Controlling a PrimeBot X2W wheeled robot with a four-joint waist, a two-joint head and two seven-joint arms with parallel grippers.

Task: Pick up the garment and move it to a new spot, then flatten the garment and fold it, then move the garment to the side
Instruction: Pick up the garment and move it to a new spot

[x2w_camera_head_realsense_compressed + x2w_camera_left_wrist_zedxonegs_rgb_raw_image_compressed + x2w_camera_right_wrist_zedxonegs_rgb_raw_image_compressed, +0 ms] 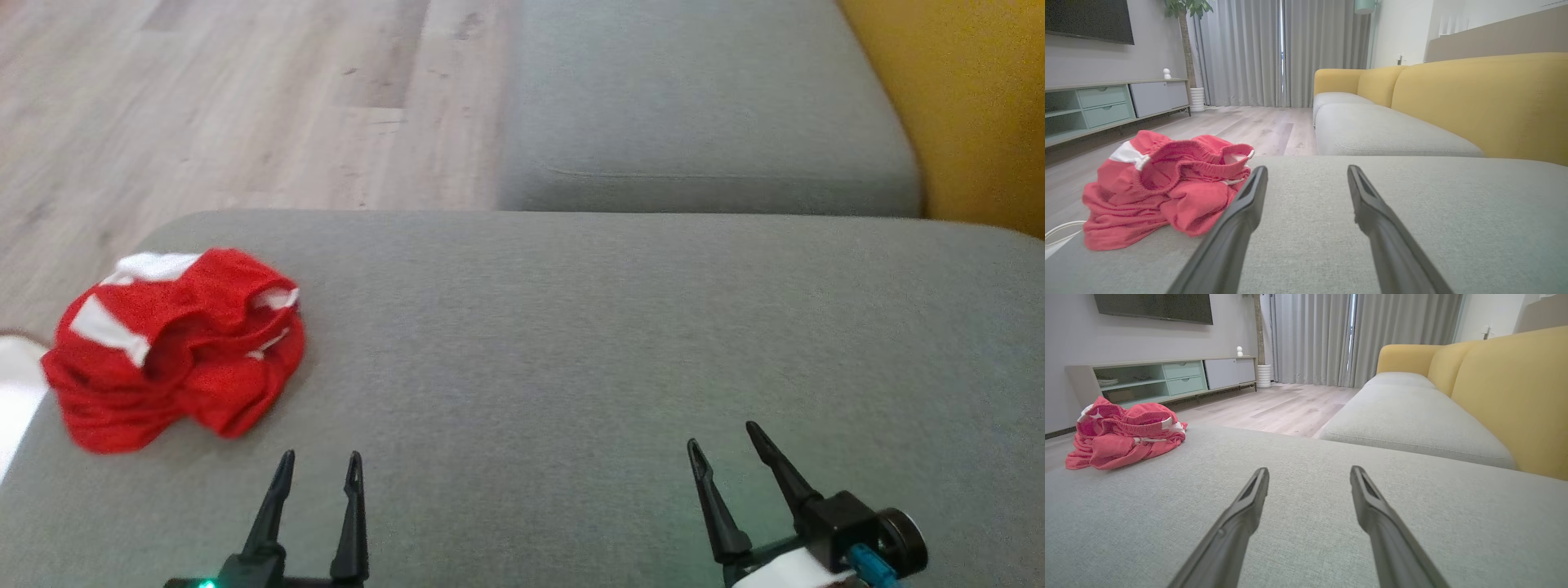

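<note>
A crumpled red garment (175, 347) with white bands lies bunched at the far left of the grey sofa seat (620, 343), near its left edge. It shows as a red heap (1167, 188) in the left wrist view and further off as the same heap (1124, 433) in the right wrist view. My left gripper (321, 463) stands open at the bottom of the head view, just right of and below the garment, apart from it, nothing between its fingers. My right gripper (722, 437) is open too, over bare seat at the lower right.
A second grey seat cushion (702, 114) lies beyond, with the yellow sofa back (971, 106) to the right. Wooden floor (245, 98) lies past the seat's left and far edges. A TV cabinet (1167, 377) and curtains (1310, 335) stand across the room. A white object (1061, 232) lies by the seat's left edge.
</note>
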